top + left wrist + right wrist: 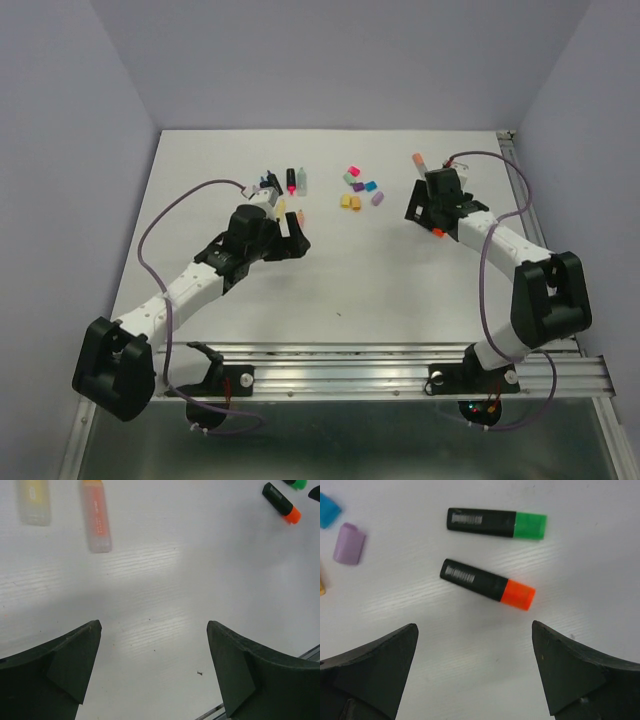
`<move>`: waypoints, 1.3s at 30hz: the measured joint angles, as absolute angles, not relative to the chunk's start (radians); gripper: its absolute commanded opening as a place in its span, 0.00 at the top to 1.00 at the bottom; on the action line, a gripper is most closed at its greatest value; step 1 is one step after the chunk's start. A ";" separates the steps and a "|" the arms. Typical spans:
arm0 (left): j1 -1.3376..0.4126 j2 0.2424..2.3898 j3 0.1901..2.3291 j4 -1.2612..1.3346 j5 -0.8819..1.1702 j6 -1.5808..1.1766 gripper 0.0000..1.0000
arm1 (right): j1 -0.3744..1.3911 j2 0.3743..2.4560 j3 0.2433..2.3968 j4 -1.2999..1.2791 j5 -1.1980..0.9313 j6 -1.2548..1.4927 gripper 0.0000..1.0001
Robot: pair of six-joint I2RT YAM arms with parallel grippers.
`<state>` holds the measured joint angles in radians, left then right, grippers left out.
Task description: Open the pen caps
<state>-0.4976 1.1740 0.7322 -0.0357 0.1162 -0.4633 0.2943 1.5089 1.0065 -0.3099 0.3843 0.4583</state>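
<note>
Several loose pen caps (358, 188) in pink, green, purple, blue, yellow and lilac lie at mid-table. Ahead of my open, empty right gripper (474, 627) lie two black pens, one with an orange cap (518, 595) on it and one with a green cap (531, 525); a lilac cap (349, 543) and a blue cap (327, 510) sit at the left. My left gripper (154, 625) hangs open over bare table, holding nothing. Beyond it lie a translucent yellow pen (34, 502) and a translucent orange pen (96, 517). In the top view the left gripper (293, 235) is left of the caps and the right gripper (425, 210) is to their right.
More pens (291, 180) lie in a row behind the left gripper. A pen with a peach end (418, 160) lies behind the right wrist. The table's metal rail (380, 355) runs along the near edge. Purple cables loop beside both arms.
</note>
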 measured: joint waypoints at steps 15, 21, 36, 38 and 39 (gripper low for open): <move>-0.498 1.093 0.660 0.034 0.094 -0.477 0.01 | 0.168 1.784 1.232 -0.413 0.168 0.107 0.00; -0.498 1.037 0.660 0.034 0.078 -0.477 0.01 | 0.137 1.797 1.234 -0.426 0.068 0.053 0.00; -0.498 1.033 0.660 0.033 0.075 -0.477 0.01 | 0.119 1.886 1.233 -0.400 0.047 -0.040 0.00; -0.498 1.033 0.660 0.033 0.075 -0.477 0.01 | 0.117 1.886 1.233 -0.397 0.042 -0.036 0.02; -0.498 1.033 0.660 0.033 0.075 -0.477 0.01 | 0.117 1.886 1.233 -0.398 0.039 -0.031 0.02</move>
